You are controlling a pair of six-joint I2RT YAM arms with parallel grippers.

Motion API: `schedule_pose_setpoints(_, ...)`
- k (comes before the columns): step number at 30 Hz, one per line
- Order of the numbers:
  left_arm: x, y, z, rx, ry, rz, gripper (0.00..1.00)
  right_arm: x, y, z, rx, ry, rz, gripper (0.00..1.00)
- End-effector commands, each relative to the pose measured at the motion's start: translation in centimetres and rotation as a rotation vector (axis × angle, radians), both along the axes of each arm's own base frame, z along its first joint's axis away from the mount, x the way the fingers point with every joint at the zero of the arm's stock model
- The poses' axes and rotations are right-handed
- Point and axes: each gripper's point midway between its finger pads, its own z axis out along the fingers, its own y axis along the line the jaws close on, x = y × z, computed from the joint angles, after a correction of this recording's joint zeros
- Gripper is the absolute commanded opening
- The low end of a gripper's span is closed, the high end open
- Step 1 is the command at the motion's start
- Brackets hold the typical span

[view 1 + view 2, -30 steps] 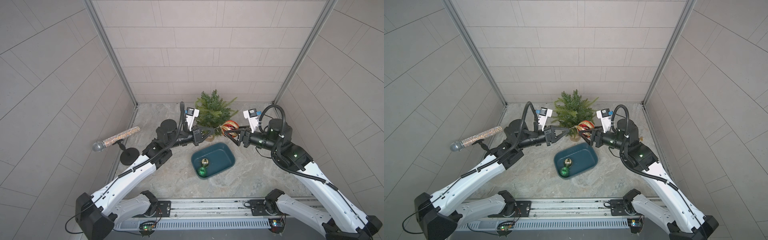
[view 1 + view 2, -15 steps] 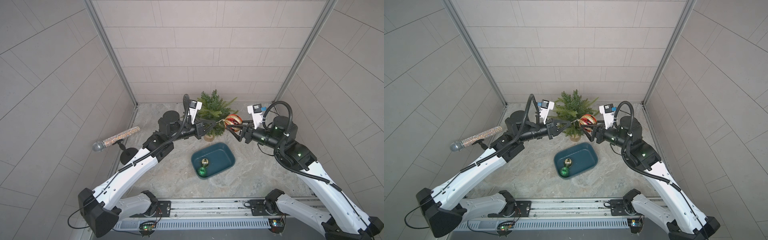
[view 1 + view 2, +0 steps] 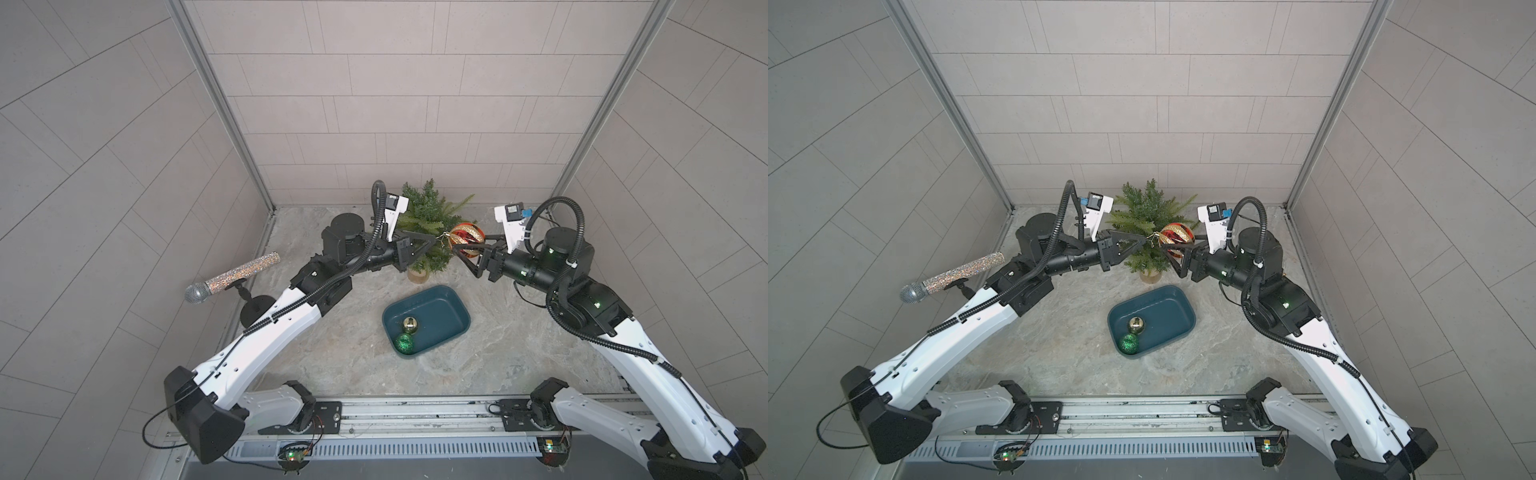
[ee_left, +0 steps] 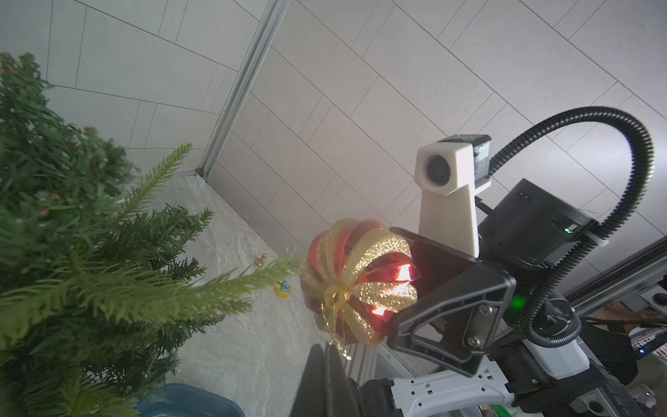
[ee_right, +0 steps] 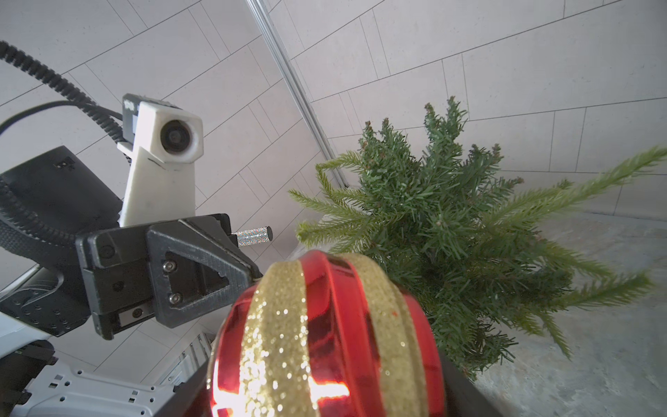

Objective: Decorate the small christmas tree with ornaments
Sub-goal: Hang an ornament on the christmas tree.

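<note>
— Grey tiled walls box in a marbled tabletop [image 3: 332,345]. Where is the tree?

— Tree [image 3: 428,224] stands upright by the back wall on a short wooden stump. Nothing hangs on it yet. Red ball [image 3: 467,236], striped in gold glitter, is held in the air right at the tip of a pale green branch [image 4: 231,289], on the side nearer the right arm.

— Who holds it?

— Right tool [image 3: 468,245] has its jaws spread wide around the ball's body. Left tool [image 3: 434,239] is pinched fully closed and seems to grip the thin gold loop [image 4: 330,325] at the ball's cap, though the thread is too fine to be sure. The two tool tips nearly meet.

— And the other ornaments?

— Gold ball [image 3: 410,324] and green ball [image 3: 403,343] lie close together in a teal tray [image 3: 457,299] in front of the tree. Glitter microphone [image 3: 232,276] sits on a stand well off to the left.

— What could go wrong?

— As I judge it, the loop is small and limp. It may miss the branch tip, or catch only on needles and slide off. The branch looks soft and could sag and shed the ball. If the right tool lets go before the loop is seated, the ball falls. A push could tip the tree on its narrow stump. The tools are close enough to knock together.
</note>
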Motion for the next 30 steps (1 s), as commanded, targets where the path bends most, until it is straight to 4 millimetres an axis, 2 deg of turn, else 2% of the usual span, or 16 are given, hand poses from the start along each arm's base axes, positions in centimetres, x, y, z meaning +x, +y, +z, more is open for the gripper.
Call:
schedule_pose_setpoints(1, 0.3, 0.3, 1.9, -0.016, -0.064, 0.013, 0.01, 0.3, -0.3, 1.7, 0.006, -0.061, -0.022, 0.74)
schedule_pose_setpoints(12, 1.6, 0.1, 2.2, -0.005, -0.074, 0.056, 0.02, 1.4, -0.7, 2.5, 0.001, -0.096, -0.070, 0.75)
schedule_pose_setpoints(23, 1.8, -0.2, 2.7, -0.016, -0.092, 0.050, 0.02, 1.5, -0.8, 3.3, 0.022, -0.128, -0.077, 0.75)
schedule_pose_setpoints(30, 2.1, -0.2, 2.9, -0.005, -0.104, 0.062, 0.03, 2.2, -0.7, 3.0, 0.015, -0.125, -0.094, 0.75)
